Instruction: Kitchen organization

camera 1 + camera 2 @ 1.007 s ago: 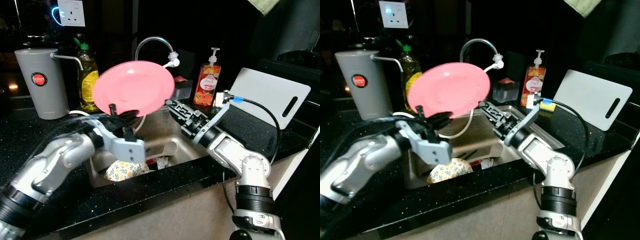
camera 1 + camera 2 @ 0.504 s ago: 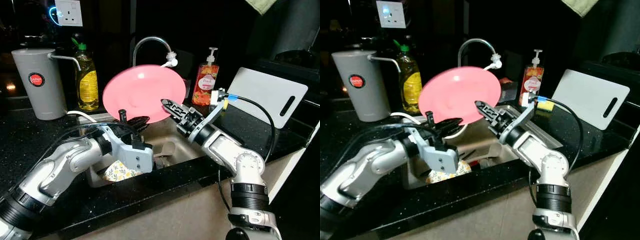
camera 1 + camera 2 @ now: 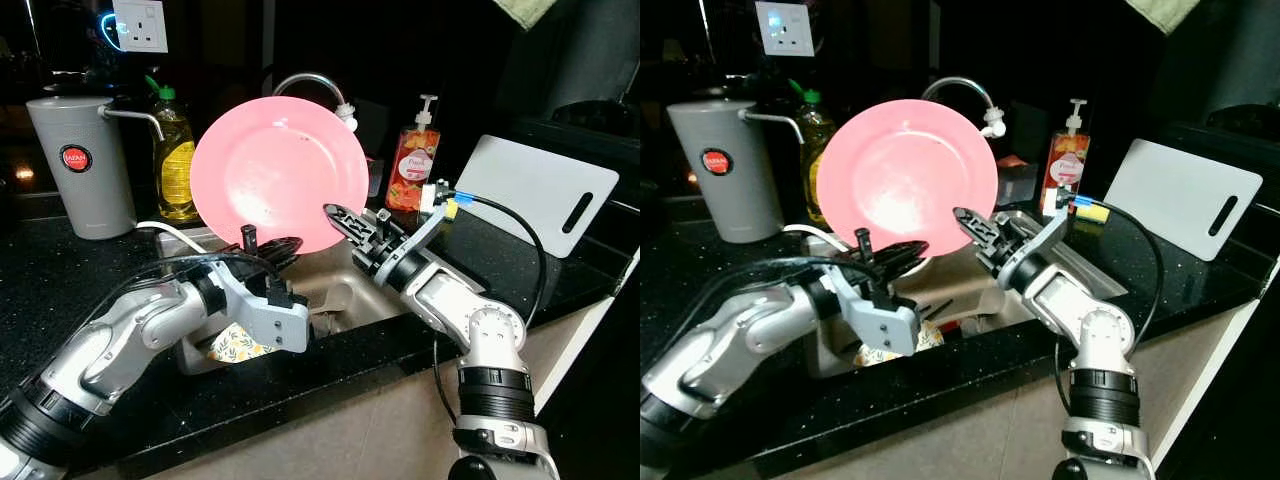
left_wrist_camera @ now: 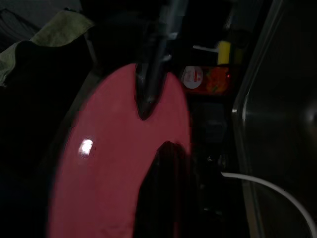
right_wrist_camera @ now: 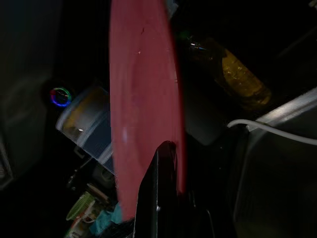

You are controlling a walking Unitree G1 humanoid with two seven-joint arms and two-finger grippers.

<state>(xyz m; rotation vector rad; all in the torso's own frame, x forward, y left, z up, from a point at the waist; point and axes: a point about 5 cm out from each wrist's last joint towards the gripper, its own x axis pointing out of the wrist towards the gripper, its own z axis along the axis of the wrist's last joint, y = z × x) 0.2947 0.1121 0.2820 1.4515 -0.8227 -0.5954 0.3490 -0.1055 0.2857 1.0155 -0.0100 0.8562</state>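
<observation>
Left pincer (image 3: 262, 243) clamped, arm held up, right pincer (image 3: 338, 216) clamped alongside

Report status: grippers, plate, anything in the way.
Left gripper shut on pink plate, held upright over sink. Right gripper at plate's lower right rim, grip unclear. Faucet close behind plate.

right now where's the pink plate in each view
Left eye: plate upper centre, upright above the sink.
Right eye: plate upper centre, left of the soap pump.
Left wrist: plate lower middle.
Right wrist: plate edge-on, middle.
Shared landmark: yellow bottle, behind the plate.
</observation>
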